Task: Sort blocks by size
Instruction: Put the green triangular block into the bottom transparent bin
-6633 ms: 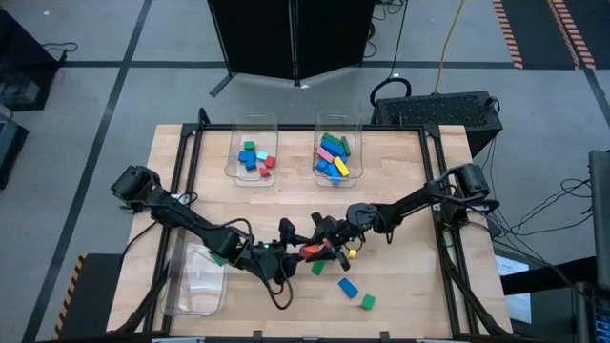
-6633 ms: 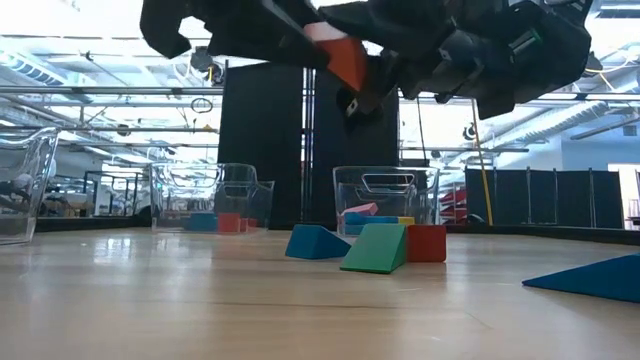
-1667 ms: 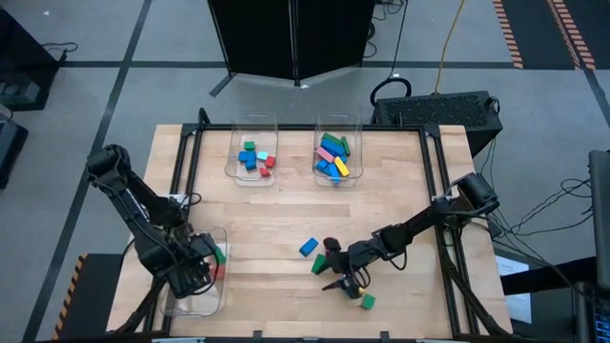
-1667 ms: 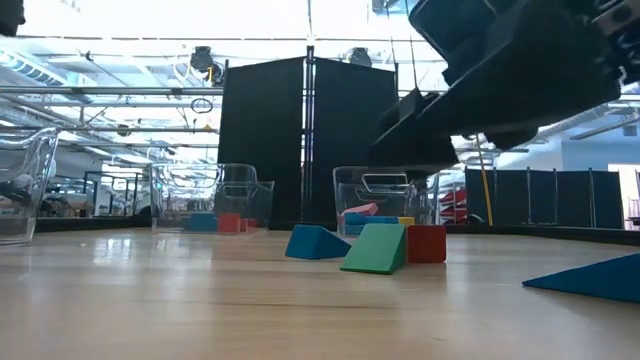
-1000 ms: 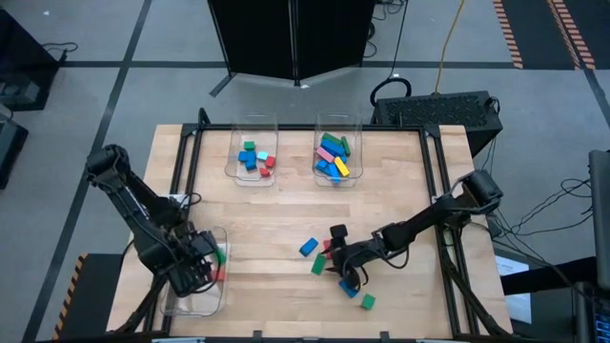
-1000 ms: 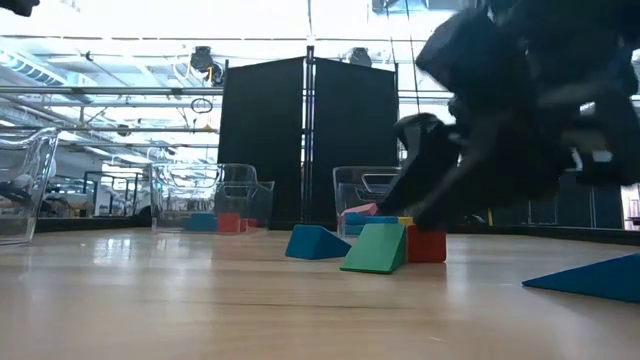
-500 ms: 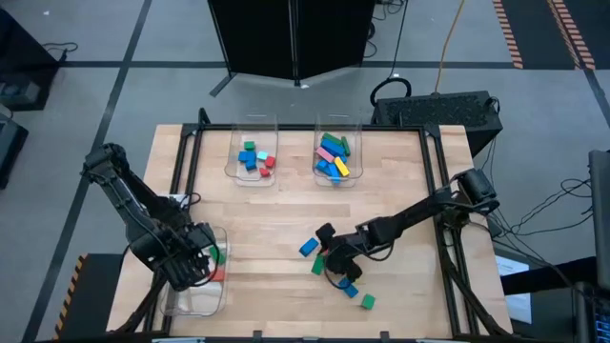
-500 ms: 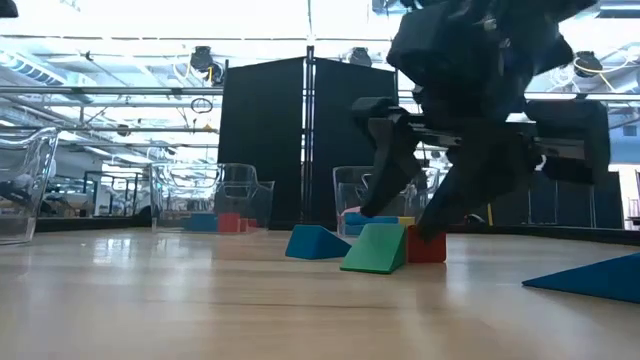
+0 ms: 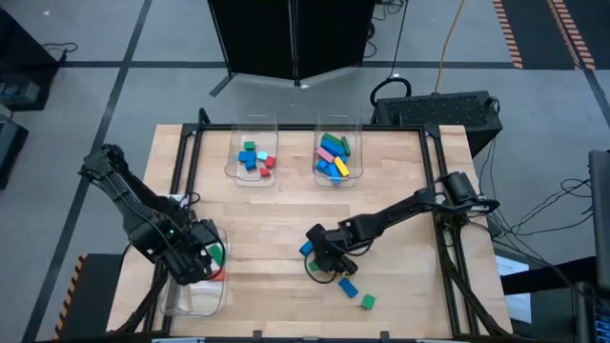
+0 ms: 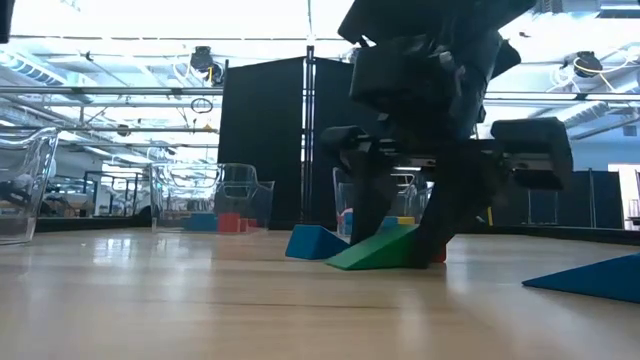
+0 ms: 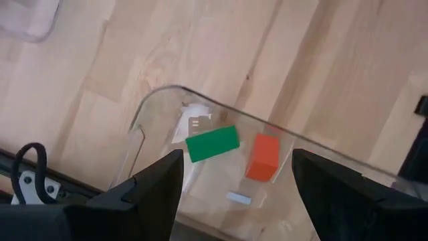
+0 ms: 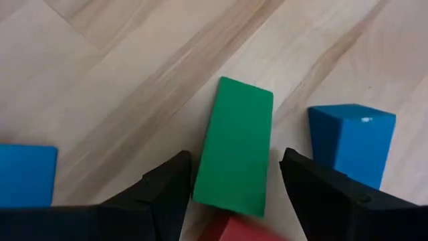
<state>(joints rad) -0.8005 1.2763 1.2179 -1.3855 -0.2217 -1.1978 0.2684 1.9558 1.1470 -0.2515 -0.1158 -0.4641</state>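
Wooden worktop (image 9: 276, 205) with three clear bins. Right gripper (image 9: 321, 259) is low over the loose cluster near the front middle, fingers (image 12: 167, 194) spread wide on either side of a long green block (image 12: 235, 147) lying flat — straddling it, not clamped. A red block (image 12: 231, 229) touches the green one's end between the fingers, mostly hidden. A blue block (image 12: 351, 140) sits just beside the green one, outside one finger, and crowds that side; another blue block (image 12: 25, 175) lies apart, beyond the other finger. In the low view the gripper body hides most of the cluster; the green block looks tilted, one end raised. Farther toward the front edge lie a blue block (image 9: 349, 288) and a small green block (image 9: 368, 301), both free of the arm.

Left gripper (image 9: 195, 255) hovers over the front-left bin (image 11: 154, 107), fingers (image 11: 150, 191) apart, holding nothing. That bin holds a long green block (image 11: 212, 143) and a red-orange block (image 11: 263, 156), close together, not touching.

Back-left bin (image 9: 232, 170) — short blocks in blue, green, red, cyan. Back-right bin (image 9: 354, 129) — medium blocks in blue, pink, green, yellow, piled loosely.
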